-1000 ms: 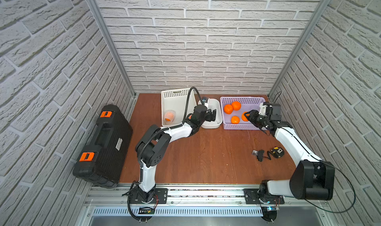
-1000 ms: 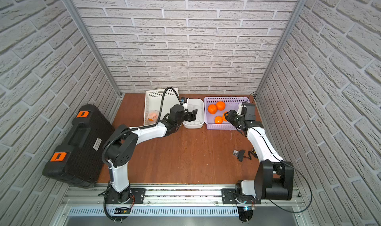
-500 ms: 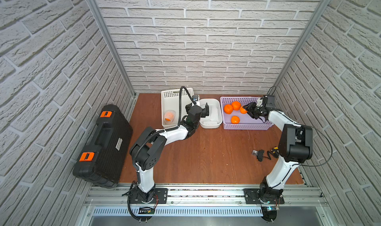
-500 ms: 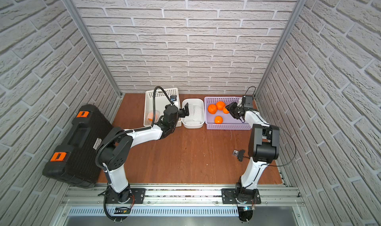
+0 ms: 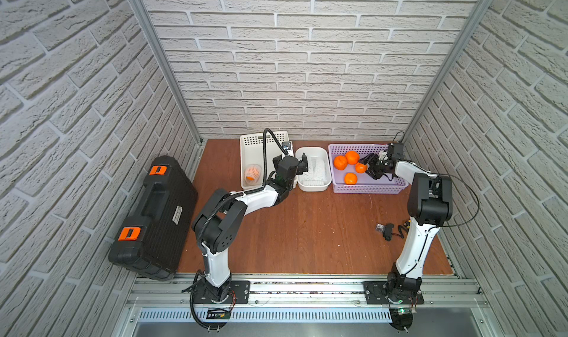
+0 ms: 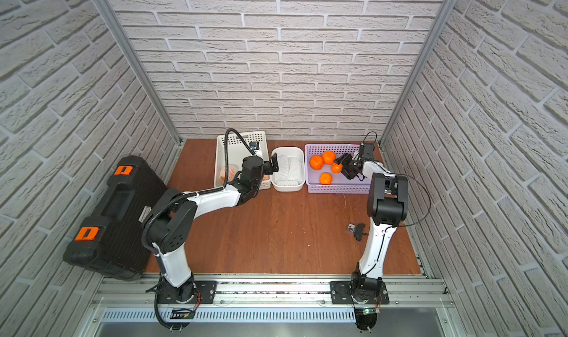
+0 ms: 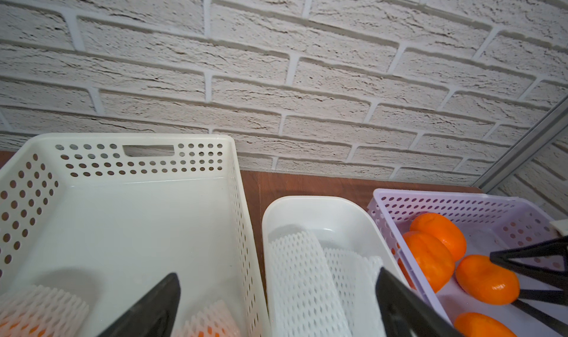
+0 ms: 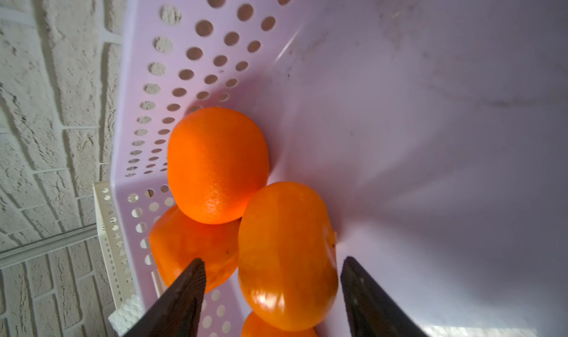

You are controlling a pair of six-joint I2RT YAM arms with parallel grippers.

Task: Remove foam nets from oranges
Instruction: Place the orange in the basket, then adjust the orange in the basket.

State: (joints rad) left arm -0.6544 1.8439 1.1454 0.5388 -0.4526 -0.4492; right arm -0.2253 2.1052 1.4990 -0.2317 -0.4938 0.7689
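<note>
Right gripper (image 8: 270, 261) is open in the purple basket (image 8: 430, 105), one orange (image 8: 285, 252) between its fingers. Left gripper (image 7: 278, 274) is wide open, beside the tub (image 7: 307, 198) with nets (image 7: 302, 277).

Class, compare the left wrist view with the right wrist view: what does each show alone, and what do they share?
Only the left wrist view: two oranges still in white foam mesh nets inside the white perforated plastic basket, plus the open left gripper. Only the right wrist view: the close view between the open right gripper's fingers. Shared: the right gripper at one round bare orange, and the lilac perforated plastic basket holding bare oranges.
</note>
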